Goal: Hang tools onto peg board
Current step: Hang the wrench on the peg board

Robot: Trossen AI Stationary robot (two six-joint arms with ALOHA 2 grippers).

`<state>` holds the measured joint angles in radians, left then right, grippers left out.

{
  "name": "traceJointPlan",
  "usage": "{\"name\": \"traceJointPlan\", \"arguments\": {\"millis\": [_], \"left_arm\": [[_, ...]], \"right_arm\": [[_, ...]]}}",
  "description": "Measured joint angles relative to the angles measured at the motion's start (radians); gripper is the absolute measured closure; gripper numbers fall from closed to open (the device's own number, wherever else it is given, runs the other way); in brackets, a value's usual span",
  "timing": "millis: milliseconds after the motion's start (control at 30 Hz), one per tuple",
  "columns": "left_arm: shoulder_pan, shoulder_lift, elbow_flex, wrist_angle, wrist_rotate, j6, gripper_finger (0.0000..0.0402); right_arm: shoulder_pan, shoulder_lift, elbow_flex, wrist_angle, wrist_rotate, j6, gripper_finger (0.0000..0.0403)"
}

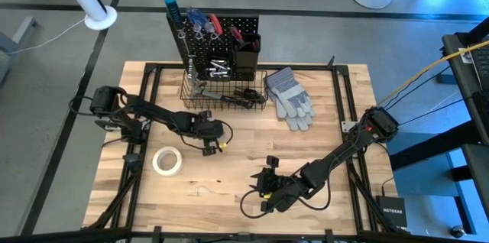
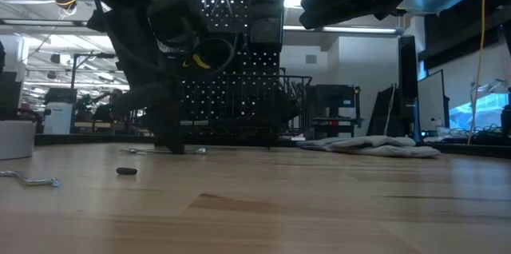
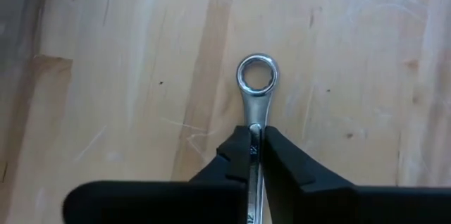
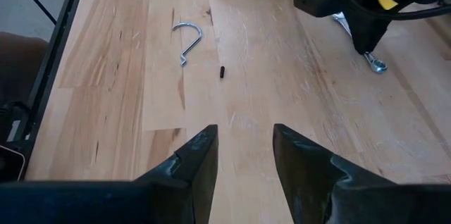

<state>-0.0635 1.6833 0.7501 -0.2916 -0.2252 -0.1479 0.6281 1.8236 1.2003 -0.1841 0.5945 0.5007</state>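
Note:
A silver wrench [image 3: 257, 76] lies flat on the wooden table, its ring end pointing away from my left gripper [image 3: 255, 136], which is shut on its shaft. In the high view that gripper [image 1: 208, 145] is left of the table's middle, just in front of the peg board's wire basket [image 1: 221, 94]. The black peg board [image 1: 221, 33] stands at the far edge with tools hanging on it. A white tape roll [image 1: 166, 160] lies flat to the left. My right gripper [image 4: 244, 153] is open and hovers over bare wood near the near edge [image 1: 266, 186]. My left gripper pinches the wrench's shaft [image 3: 254, 115] just behind the ring end, between its two fingers [image 3: 238, 155]. The fingers come from above, pointing down, and lie across the shaft. In the low view the wrench [image 2: 192, 150] still lies level on the table.
A loose silver hook [image 4: 187, 37] and a small black piece [image 4: 222, 72] lie on the wood between the two grippers. Grey work gloves [image 1: 290, 98] lie right of the basket. Black frame rails run along the table's sides.

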Motion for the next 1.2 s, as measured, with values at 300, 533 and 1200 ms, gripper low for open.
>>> {"name": "traceJointPlan", "arguments": {"millis": [300, 533, 1200], "left_arm": [[-0.109, 0.005, 0.002, 0.027, -0.057, -0.036, 0.0388], [-0.195, 0.01, 0.048, 0.022, -0.037, -0.021, 0.0397], [-0.262, 0.013, 0.104, 0.004, -0.067, 0.0, 0.04]], "right_arm": [[0.0, 0.0, 0.0, 0.0, 0.0, 0.0, 0.026], [0.0, 0.0, 0.0, 0.0, -0.003, 0.0, 0.026], [-0.124, 0.039, 0.0, 0.031, 0.014, -0.067, 0.026]]}}
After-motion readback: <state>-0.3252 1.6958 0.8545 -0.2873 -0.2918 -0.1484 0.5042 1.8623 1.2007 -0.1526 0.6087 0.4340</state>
